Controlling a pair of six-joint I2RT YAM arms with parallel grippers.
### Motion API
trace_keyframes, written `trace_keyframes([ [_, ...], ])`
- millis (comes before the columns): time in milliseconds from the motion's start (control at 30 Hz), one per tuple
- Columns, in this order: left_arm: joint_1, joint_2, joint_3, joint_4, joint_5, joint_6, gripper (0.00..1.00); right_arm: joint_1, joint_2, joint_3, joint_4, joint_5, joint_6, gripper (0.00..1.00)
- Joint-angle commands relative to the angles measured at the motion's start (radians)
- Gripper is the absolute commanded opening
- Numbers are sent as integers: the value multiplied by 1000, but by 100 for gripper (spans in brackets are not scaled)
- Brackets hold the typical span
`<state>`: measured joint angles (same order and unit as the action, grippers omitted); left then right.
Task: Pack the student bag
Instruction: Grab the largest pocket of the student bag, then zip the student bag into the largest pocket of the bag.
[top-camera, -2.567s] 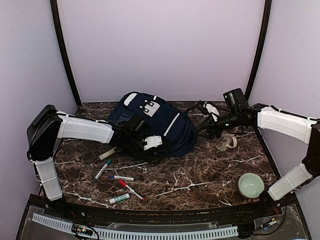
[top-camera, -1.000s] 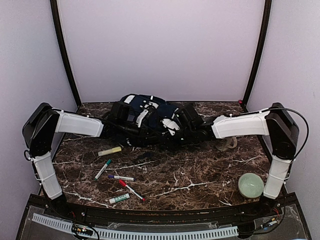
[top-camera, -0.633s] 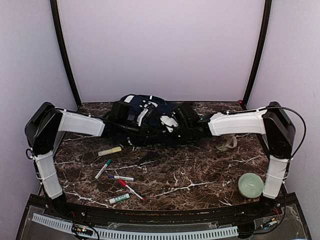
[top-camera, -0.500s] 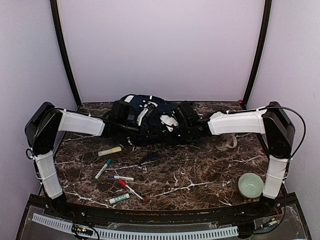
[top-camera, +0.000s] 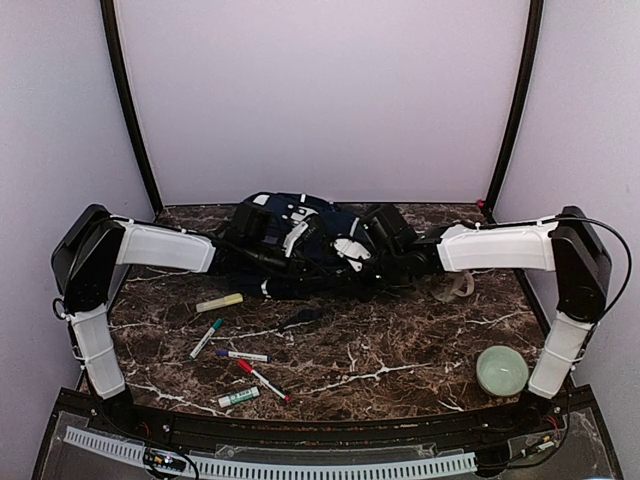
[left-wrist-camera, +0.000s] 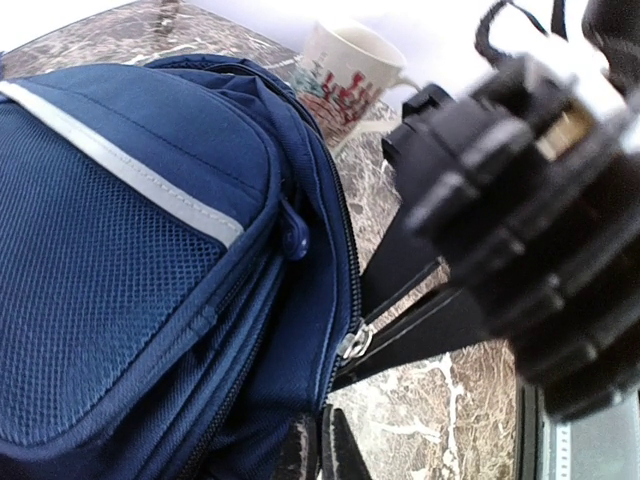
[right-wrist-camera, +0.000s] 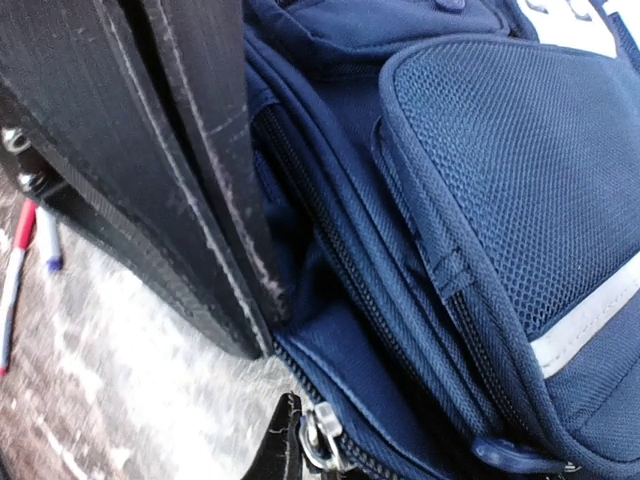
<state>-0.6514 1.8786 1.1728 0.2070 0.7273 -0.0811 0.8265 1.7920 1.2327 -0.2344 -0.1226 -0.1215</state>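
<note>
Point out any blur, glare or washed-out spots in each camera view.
Left wrist: bag mesh sharp, the right arm close by blurred, mug washed out. Right wrist: fabric crisp, markers at the left edge soft. Top external: evenly lit, no glare, dark bag hard to outline.

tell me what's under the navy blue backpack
The dark marble tabletop and black webbing straps show at the edge of the navy blue fabric backpack; whatever else lies beneath is covered.

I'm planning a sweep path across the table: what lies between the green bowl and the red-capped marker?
Nothing. In the top external view, the marble tabletop is bare between the green bowl and the red-capped marker.
</note>
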Motion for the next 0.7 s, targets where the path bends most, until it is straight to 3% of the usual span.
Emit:
trace_keyframes([
  [0, -9, -79, 26, -53, -49, 88, 0, -41, -93, -43, -77, -100, -19, 0],
  [233, -33, -114, 4, -122, -166, 248, 0, -129, -67, -45, -198, -235, -10, 0],
  [400, -115, -142, -34, -185, -381, 447, 0, -185, -28, 9, -310, -402, -25, 0],
  [667, -157, -175, -83, -193, -530, 526, 0, -210, -44, -17, -379, -405, -58, 0],
])
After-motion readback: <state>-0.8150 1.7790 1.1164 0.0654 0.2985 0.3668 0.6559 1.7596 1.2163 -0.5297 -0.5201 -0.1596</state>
